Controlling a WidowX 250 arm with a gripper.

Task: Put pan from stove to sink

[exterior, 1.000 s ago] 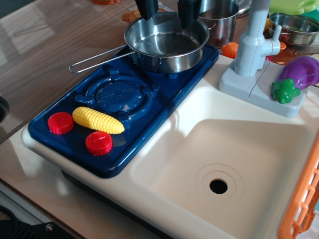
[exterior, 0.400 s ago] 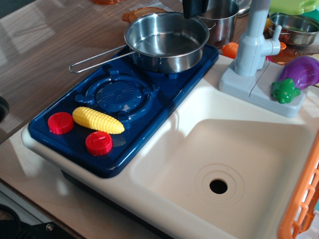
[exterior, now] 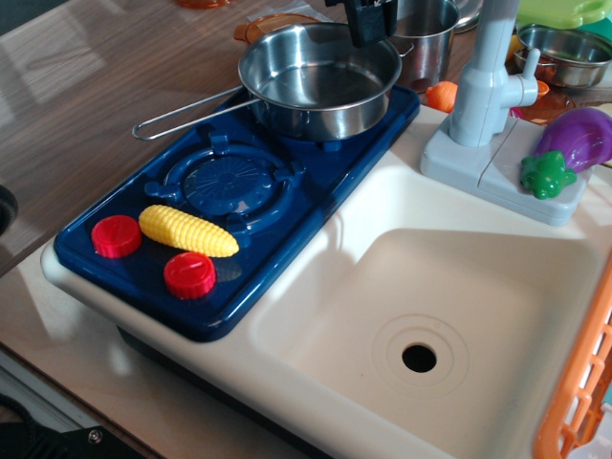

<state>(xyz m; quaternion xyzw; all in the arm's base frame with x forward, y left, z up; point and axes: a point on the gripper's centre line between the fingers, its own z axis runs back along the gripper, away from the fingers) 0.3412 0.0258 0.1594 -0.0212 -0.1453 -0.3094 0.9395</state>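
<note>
Pan (exterior: 320, 81) on stove (exterior: 239, 191); hand (exterior: 371, 21) mostly cropped.

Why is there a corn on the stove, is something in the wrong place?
Yes. A yellow plastic corn cob lies loose on the dark blue toy stove, between its two red knobs, not in any pot. A purple toy eggplant rests on the grey tap base. Nothing looks spilled or broken.

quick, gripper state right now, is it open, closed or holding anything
Gripper: only a dark tip shows at the far rim of the shiny round steel pan; open or shut cannot be told.
</note>
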